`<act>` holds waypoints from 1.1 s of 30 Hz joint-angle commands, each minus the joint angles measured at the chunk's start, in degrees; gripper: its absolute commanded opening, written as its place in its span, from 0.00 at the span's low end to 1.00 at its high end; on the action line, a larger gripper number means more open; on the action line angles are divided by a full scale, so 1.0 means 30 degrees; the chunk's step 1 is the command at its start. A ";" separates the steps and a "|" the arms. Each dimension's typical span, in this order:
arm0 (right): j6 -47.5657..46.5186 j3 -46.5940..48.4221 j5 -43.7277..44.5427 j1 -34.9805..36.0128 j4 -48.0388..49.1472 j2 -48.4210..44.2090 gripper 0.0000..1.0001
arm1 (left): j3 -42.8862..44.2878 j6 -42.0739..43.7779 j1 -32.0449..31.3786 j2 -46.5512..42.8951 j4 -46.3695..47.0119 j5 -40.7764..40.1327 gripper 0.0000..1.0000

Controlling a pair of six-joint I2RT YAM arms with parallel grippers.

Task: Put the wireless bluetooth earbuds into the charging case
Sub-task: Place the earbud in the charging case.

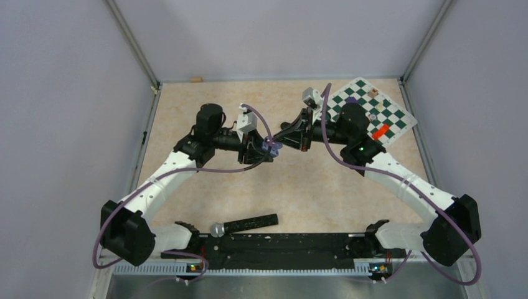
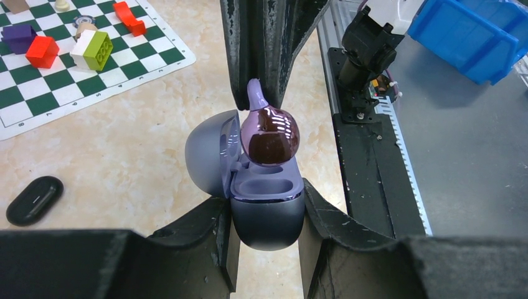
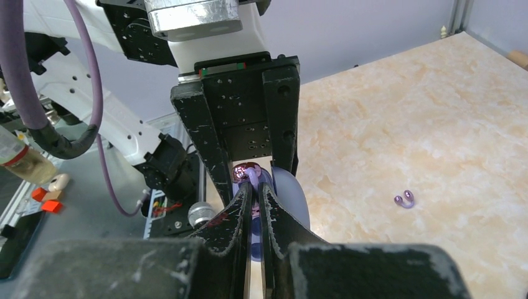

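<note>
Earbud at case; right wrist shows second earbud.

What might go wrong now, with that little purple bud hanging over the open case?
The right gripper pinches the lilac earbud only by its thin tip, so it may slip or swivel. The bud hangs tilted over the lilac case held by the left gripper; pressing down could jam it or twist the case loose.

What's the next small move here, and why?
Probably ease the bud straight down into the empty socket just below it. The right jaws pinch its stem, the left jaws clamp the open case, and the bud hangs above the case, not yet seated.
</note>
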 commanded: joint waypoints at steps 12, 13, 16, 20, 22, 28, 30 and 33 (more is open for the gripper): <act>0.2455 -0.0549 -0.0972 -0.0531 0.2854 -0.0256 0.04 | 0.0302 0.0932 0.0185 -0.0961 -0.0234 0.0784 0.06; 0.2437 -0.0579 -0.0965 -0.0535 0.2888 -0.0235 0.04 | 0.0315 0.0962 0.0178 -0.0969 -0.0278 0.0814 0.06; 0.2287 -0.0662 -0.0956 -0.0535 0.2890 -0.0146 0.03 | 0.0372 0.0998 0.0205 -0.0969 -0.0353 0.0899 0.06; 0.1821 -0.0668 -0.1060 -0.0507 0.2688 0.0020 0.02 | 0.0347 0.1049 0.0233 -0.1059 -0.0418 0.0911 0.06; 0.1491 -0.0619 -0.1025 -0.0506 0.2469 0.0106 0.02 | 0.0345 0.1057 0.0242 -0.1084 -0.0429 0.0919 0.06; 0.0551 -0.0457 -0.0662 -0.0207 0.1635 0.0451 0.01 | 0.0361 0.1024 0.0272 -0.1077 -0.0414 0.1064 0.06; 0.0450 -0.0432 -0.0603 -0.0115 0.1558 0.0568 0.01 | 0.0376 0.1021 0.0284 -0.1082 -0.0414 0.1079 0.06; 0.0358 -0.0404 -0.0535 0.0010 0.1524 0.0716 0.01 | 0.0376 0.0999 0.0289 -0.1087 -0.0410 0.1096 0.06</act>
